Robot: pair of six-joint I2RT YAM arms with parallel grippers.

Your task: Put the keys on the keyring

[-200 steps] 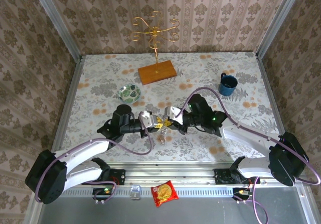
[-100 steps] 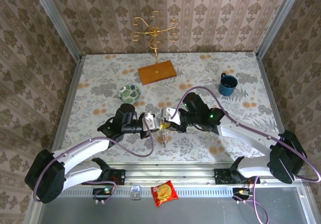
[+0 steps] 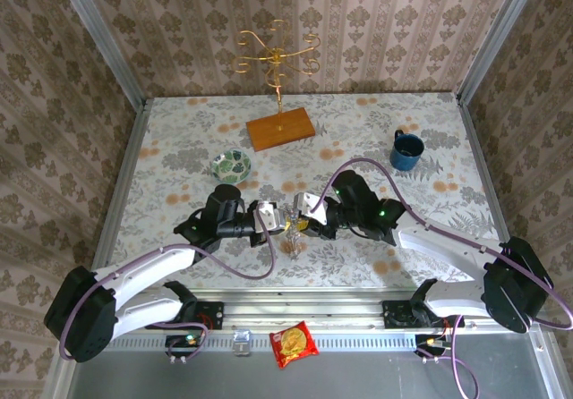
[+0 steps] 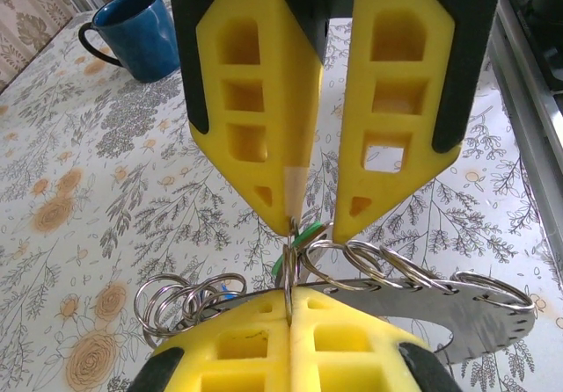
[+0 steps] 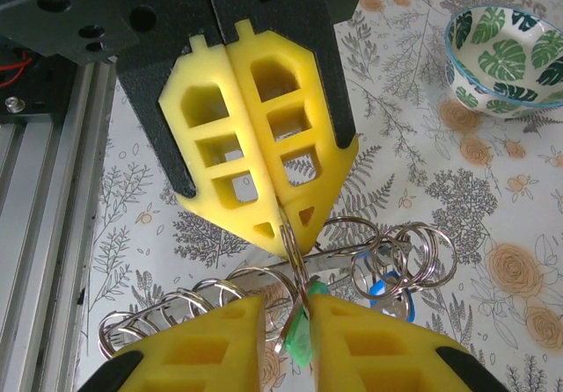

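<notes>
The keyring [image 4: 479, 322], a flat grey plate with a toothed rim, sits between the two grippers over the near middle of the table [image 3: 179, 157]. Several small split rings [image 4: 171, 300] are strung along its edge. It hangs clear of the table.

The green key [image 5: 297, 337] sits directly at the meeting point of the two grippers. The blue key [image 5: 385, 286] lies just beside it, among the split rings, and neither gripper touches it.

The left gripper [image 5: 280, 225] is fully closed, with one thin wire ring pinched at its fingertips. This ring appears to lead down to the green key.

The right gripper [image 4: 315, 227] faces it tip to tip. Its jaws stand narrowly apart with the green key head in the gap. Whether the pads bear on the key cannot be told.

Step in hand, as judged: threading the green key's ring onto the keyring.

The next move calls for a firm pinch on the wire ring. The opposing gripper must also make small, aligned movements, since the thin ring could twist or slip free.
</notes>
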